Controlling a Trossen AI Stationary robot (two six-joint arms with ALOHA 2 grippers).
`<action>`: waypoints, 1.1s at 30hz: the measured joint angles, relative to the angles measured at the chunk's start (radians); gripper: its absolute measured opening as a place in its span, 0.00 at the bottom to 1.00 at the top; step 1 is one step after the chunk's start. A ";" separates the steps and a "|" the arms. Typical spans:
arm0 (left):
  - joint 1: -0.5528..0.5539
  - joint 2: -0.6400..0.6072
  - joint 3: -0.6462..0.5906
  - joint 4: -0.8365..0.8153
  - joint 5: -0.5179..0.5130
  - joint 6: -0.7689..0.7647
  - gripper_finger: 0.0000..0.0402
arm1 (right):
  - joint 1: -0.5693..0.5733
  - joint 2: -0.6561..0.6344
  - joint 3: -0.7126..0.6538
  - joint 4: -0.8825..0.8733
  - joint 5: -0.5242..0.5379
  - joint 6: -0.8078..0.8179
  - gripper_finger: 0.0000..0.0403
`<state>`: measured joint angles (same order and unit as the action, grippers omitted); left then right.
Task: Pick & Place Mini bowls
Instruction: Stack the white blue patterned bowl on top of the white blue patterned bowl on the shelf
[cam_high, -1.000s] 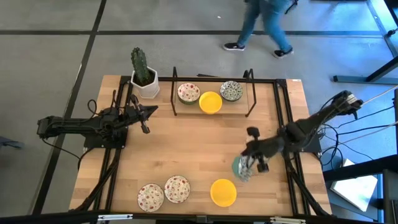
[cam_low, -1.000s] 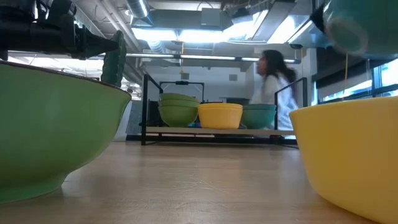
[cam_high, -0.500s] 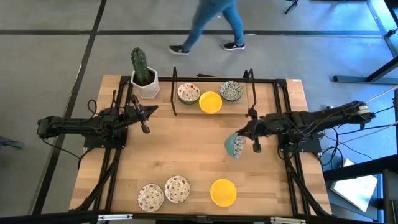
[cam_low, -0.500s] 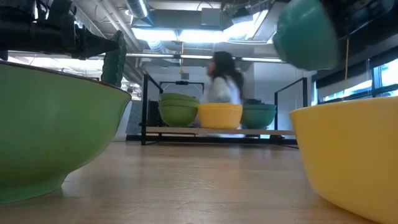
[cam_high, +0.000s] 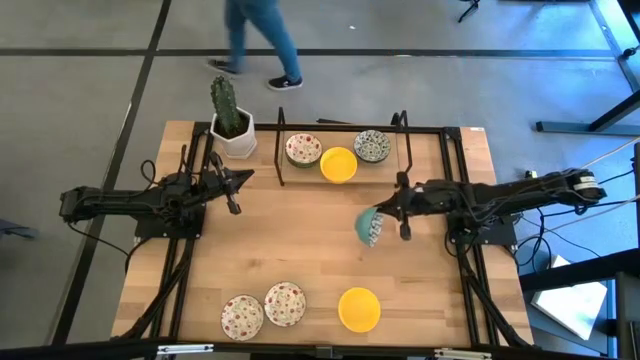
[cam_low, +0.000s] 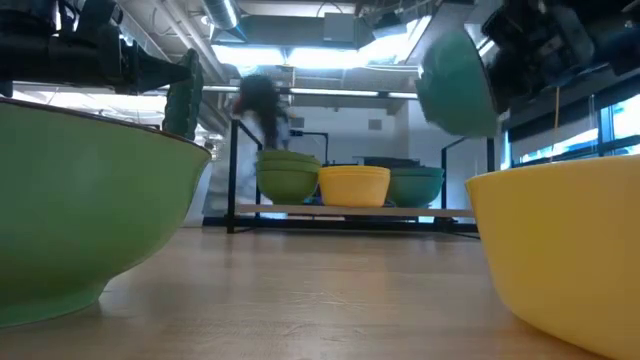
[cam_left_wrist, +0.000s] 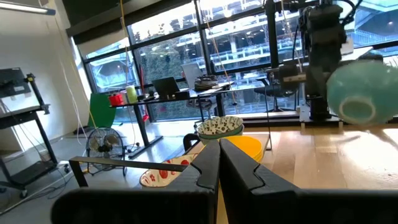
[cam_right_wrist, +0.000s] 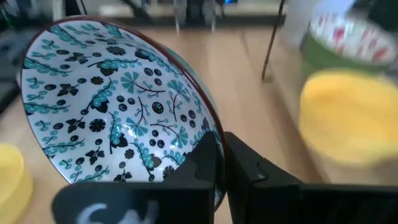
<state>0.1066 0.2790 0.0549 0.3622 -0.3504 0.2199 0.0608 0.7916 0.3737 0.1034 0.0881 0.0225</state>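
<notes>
The right gripper (cam_high: 402, 210) pinches the rim of a tilted round bowl patterned blue-green on white (cam_high: 369, 228), held above the wooden table (cam_high: 300, 240); the right wrist and high views show its pattern (cam_right_wrist: 118, 106), the low view its teal underside (cam_low: 455, 85). Beyond it a black wire rack (cam_high: 400, 125) holds three stacks of bowls. The left gripper (cam_high: 245, 176) waits pressed together, well apart

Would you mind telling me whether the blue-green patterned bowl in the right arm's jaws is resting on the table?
No, the right gripper holds the patterned bowl tilted on edge in the air, well above the table.
</notes>
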 joint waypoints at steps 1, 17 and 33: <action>0.000 0.000 0.000 0.000 0.000 0.000 0.01 | 0.000 0.006 0.000 -0.025 -0.001 0.000 0.03; 0.000 0.000 0.000 0.000 0.002 -0.016 0.01 | 0.000 0.027 0.000 -0.056 0.033 0.027 0.04; 0.000 0.000 0.000 0.000 0.001 -0.008 0.01 | 0.000 0.027 0.000 -0.069 0.036 0.030 0.04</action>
<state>0.1066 0.2790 0.0551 0.3622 -0.3496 0.2119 0.0608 0.8188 0.3737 0.0345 0.1239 0.0521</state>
